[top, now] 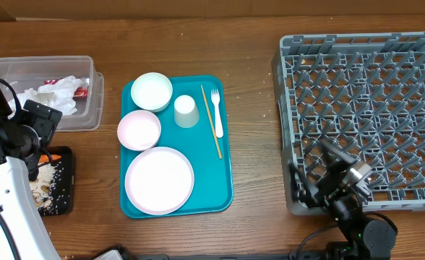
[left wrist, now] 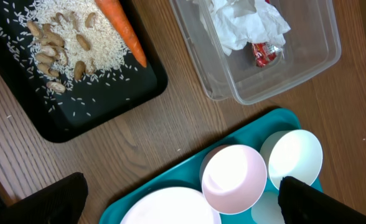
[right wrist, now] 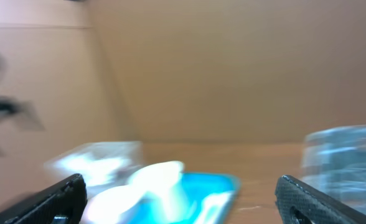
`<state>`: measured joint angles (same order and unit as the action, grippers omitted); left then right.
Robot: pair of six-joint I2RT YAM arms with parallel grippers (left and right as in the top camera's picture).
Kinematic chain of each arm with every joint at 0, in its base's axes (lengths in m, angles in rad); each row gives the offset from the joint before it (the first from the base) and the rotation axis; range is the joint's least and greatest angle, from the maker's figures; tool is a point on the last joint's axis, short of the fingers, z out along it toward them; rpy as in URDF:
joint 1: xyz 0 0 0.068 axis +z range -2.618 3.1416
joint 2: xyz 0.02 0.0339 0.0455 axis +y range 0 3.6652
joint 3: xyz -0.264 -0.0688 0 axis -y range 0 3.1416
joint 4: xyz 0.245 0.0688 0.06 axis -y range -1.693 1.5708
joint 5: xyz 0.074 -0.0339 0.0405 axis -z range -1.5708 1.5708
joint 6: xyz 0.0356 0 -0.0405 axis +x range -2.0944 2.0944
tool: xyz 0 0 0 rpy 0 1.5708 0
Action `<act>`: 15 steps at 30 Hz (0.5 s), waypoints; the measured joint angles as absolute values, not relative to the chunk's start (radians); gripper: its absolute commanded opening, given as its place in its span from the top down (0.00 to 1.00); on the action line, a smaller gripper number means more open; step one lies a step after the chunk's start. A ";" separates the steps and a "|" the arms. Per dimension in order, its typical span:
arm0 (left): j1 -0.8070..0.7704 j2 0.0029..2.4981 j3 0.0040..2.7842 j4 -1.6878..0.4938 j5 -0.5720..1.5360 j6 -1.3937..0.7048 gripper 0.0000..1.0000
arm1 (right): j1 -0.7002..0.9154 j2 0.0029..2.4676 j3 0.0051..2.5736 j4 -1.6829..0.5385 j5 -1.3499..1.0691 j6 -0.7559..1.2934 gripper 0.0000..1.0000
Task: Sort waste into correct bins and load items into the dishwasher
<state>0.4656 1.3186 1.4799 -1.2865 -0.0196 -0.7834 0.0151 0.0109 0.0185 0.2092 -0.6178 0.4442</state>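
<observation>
The clear tub [top: 89, 108] at the far left holds white napkins [top: 53, 94] and a red wrapper [top: 82, 87]; both show in the left wrist view too [left wrist: 248, 25], [left wrist: 265, 53]. The black tray [left wrist: 77, 118] holds rice and nuts [left wrist: 58, 37] and an orange carrot [left wrist: 124, 28]. On the teal tray [top: 223, 173] lie a white plate [top: 159, 180], pink bowl [top: 139, 129], white bowl [top: 151, 91], cup [top: 186, 111] and fork [top: 216, 108]. My left gripper [left wrist: 183, 199] is open and empty left of the teal tray. My right gripper [right wrist: 180, 199] is open and empty near the grey rack [top: 364, 108].
A thin wooden stick [top: 211, 121] lies on the teal tray beside the fork. The rack fills the right side of the wooden table. The right wrist view is blurred.
</observation>
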 measured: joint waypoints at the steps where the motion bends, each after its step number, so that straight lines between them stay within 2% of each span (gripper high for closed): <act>1: 0.466 1.319 1.480 -1.287 -0.020 -0.783 0.00 | 0.015 0.011 0.019 0.215 -0.672 0.504 0.00; 5: 0.466 1.319 1.480 -1.287 -0.020 -0.784 0.00 | 0.015 0.011 0.019 0.349 -0.784 0.740 0.00; 9: 0.466 1.319 1.480 -1.287 -0.020 -0.783 0.00 | 0.015 0.010 0.034 0.440 -0.816 0.830 0.00; 15: 0.465 1.320 1.480 -1.287 -0.020 -0.783 0.00 | 0.015 0.091 0.260 0.149 -0.807 0.739 0.00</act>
<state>0.4652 1.3197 1.4799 -1.2869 -0.0196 -0.7834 0.0147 0.0914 0.2596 0.1486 -0.8070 0.7387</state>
